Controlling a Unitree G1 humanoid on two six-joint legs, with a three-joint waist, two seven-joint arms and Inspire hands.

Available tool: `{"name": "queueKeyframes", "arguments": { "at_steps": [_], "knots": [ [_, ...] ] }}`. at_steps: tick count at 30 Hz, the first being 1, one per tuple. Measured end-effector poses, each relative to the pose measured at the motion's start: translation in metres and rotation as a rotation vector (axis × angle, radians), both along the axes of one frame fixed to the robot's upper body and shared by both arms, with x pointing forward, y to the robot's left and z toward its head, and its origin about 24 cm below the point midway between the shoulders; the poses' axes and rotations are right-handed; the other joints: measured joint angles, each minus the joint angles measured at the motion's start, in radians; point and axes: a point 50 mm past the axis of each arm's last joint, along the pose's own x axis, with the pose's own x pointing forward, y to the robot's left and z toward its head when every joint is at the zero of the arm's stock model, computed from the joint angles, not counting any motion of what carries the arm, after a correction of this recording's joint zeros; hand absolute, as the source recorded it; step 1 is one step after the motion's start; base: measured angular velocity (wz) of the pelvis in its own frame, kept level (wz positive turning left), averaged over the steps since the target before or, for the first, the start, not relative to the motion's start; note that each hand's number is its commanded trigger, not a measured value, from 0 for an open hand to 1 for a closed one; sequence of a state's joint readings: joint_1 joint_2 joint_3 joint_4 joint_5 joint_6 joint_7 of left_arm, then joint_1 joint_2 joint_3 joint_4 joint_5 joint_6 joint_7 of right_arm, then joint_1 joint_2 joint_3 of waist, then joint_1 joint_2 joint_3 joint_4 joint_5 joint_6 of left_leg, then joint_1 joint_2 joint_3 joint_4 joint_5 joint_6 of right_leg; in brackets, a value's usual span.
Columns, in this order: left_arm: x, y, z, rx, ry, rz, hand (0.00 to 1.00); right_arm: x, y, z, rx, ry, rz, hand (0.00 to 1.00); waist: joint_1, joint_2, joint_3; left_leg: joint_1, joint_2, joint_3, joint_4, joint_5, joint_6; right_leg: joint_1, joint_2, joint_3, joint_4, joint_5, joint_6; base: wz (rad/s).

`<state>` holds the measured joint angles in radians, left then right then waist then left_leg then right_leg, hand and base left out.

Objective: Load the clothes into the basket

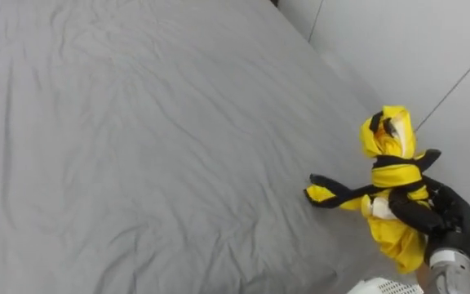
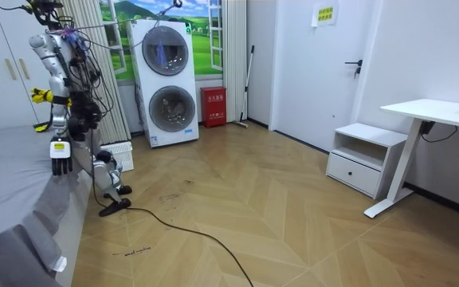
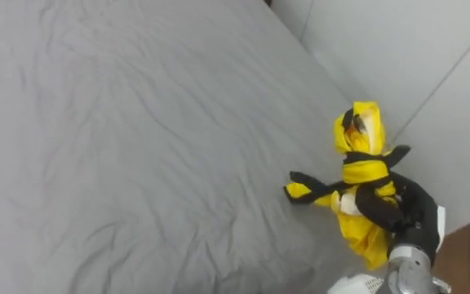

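Observation:
A yellow and black garment (image 1: 392, 167) is bunched up at the right edge of the grey bed (image 1: 137, 139). One black and yellow end trails onto the sheet. My right hand (image 1: 445, 219) is shut on the garment's lower part, its dark fingers curled round the cloth. The white rim of the basket (image 1: 382, 287) peeks in at the bottom, right below that hand. In the room view I stand beside the bed, the garment (image 2: 40, 96) at hip height and the white basket (image 2: 119, 155) on the floor by my legs. My left hand (image 2: 60, 162) hangs at my side with relaxed fingers.
A white wall (image 1: 431, 49) runs close along the bed's far right side. Behind me stand stacked washing machines (image 2: 164, 84), a red box (image 2: 213, 106), and a white desk with a drawer unit (image 2: 389, 155) across the wooden floor.

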<state>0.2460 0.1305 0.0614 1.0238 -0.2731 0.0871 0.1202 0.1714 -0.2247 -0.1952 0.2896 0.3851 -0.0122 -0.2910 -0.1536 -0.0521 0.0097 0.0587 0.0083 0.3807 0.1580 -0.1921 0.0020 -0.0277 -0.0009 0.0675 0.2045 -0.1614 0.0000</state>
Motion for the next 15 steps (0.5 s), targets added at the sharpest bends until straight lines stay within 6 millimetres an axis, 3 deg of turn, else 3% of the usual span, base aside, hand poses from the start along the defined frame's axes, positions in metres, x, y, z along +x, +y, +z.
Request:
{"name": "queueKeyframes", "arguments": {
  "at_steps": [8,10,15],
  "knots": [
    [-0.013,-0.001,-0.002,-0.008,0.071,0.077,0.0,-0.007,-0.004,-0.003,-0.005,0.024,-0.026,1.0,-0.044,0.024,0.0024,-0.01,0.013,0.087,-0.007,-0.006,-0.008,-0.049,0.027,0.086,0.001,0.017,-0.003,-0.34],
    [-0.014,-0.004,-0.003,-0.021,0.092,0.055,0.0,-0.008,-0.008,-0.002,-0.012,0.025,-0.042,1.0,-0.061,0.046,0.0,-0.032,0.015,0.106,-0.005,-0.006,-0.008,-0.078,0.031,0.107,0.002,0.028,0.001,-0.26],
    [-0.015,-0.005,-0.003,-0.03,0.093,0.06,0.0,-0.006,-0.009,-0.004,-0.009,0.033,-0.052,1.0,-0.088,0.068,0.0048,-0.089,0.018,0.14,0.012,-0.007,-0.006,-0.158,0.04,0.144,0.031,0.036,0.002,-0.26]
  ]
}}
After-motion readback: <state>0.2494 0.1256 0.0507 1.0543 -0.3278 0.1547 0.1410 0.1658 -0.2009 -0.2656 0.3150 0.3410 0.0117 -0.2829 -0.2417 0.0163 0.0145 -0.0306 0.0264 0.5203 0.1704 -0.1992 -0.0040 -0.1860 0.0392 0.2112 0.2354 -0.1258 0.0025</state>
